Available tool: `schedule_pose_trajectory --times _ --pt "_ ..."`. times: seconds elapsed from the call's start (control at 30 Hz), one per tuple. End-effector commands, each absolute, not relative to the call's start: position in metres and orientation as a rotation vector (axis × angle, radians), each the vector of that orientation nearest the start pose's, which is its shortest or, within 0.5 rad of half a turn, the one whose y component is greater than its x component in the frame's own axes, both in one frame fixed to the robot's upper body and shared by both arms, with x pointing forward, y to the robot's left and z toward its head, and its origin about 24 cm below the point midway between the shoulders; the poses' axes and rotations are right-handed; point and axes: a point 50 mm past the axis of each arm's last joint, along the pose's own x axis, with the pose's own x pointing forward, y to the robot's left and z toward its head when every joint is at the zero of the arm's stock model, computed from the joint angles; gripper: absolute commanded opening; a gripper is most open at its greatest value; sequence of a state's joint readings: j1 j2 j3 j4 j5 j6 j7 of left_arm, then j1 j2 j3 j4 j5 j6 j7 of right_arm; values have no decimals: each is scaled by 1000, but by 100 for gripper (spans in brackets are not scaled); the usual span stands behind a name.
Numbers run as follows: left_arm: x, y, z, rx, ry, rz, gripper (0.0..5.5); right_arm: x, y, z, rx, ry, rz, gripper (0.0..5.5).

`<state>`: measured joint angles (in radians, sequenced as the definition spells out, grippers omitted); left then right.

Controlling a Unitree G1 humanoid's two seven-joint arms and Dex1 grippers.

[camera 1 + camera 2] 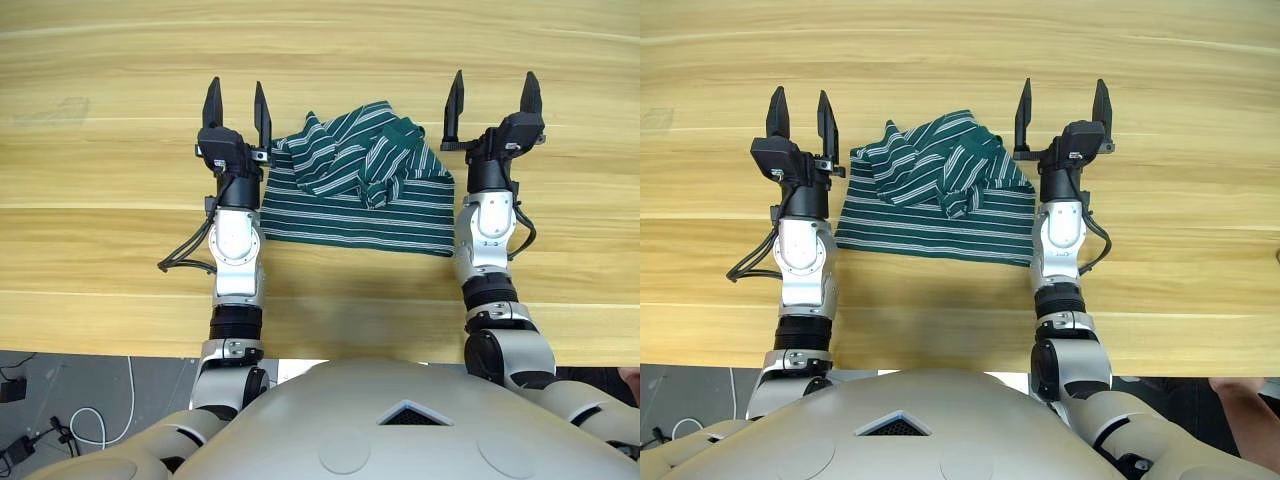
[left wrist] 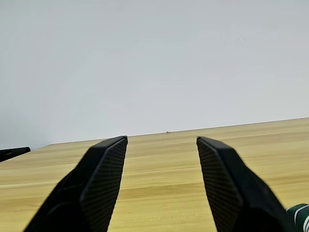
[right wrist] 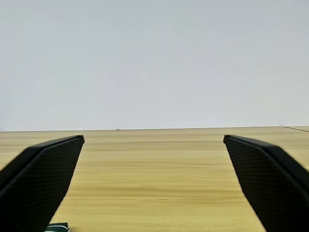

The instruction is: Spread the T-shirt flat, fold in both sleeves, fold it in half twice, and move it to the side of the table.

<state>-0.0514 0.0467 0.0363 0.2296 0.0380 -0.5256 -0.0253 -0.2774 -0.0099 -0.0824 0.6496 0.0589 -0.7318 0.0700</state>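
Wooden table (image 1: 320, 50), pale plank grain, is carrying one green striped T-shirt (image 1: 350, 205), which is lying crumpled with its upper part bunched over a flatter hem.

- Left gripper (image 1: 238, 103): hovering just beside the T-shirt's left edge, fingers spread, holding nothing.
- Right gripper (image 1: 492, 98): hovering likewise beside its right edge.

Progress, judged: spreading is not yet done, and the sleeve folds, both halvings and the move aside are all remaining.

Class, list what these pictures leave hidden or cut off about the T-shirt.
1. Sleeves of the T-shirt: head views, lost in its own bunched folds.
2. Most of the T-shirt: left wrist view, cut off by the picture's edge beside the left gripper.
3. Likewise right wrist view, beside the right gripper.
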Motion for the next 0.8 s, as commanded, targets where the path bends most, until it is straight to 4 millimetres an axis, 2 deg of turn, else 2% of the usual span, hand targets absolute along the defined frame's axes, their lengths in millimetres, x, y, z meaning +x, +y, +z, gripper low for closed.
schedule_pose_trajectory --times 0.03,0.13,0.2,0.27,0.33,0.4,0.47,0.6,0.77,0.8 --pt "253 161 50 105 -339 -12 266 287 -149 35 53 -342 41 535" --pt "253 158 50 101 -337 -8 266 282 -146 41 61 -356 87 535" --pt "253 155 50 97 -334 -12 266 273 -140 51 61 -353 179 535" --pt "253 156 49 94 -328 1 266 250 -127 62 -17 -321 417 535" --pt "252 156 49 91 -326 11 266 221 -118 64 -78 -237 628 535" --pt "251 156 49 88 -324 19 266 198 -117 62 -110 -119 761 535" --pt "250 156 49 86 -321 28 266 184 -119 59 -147 -14 833 535" --pt "254 153 49 85 -317 24 266 187 -125 44 -206 142 809 535" --pt "258 151 48 91 -313 15 266 193 -109 35 -187 171 793 535" --pt "258 151 48 92 -314 12 266 194 -108 33 -187 172 789 517"
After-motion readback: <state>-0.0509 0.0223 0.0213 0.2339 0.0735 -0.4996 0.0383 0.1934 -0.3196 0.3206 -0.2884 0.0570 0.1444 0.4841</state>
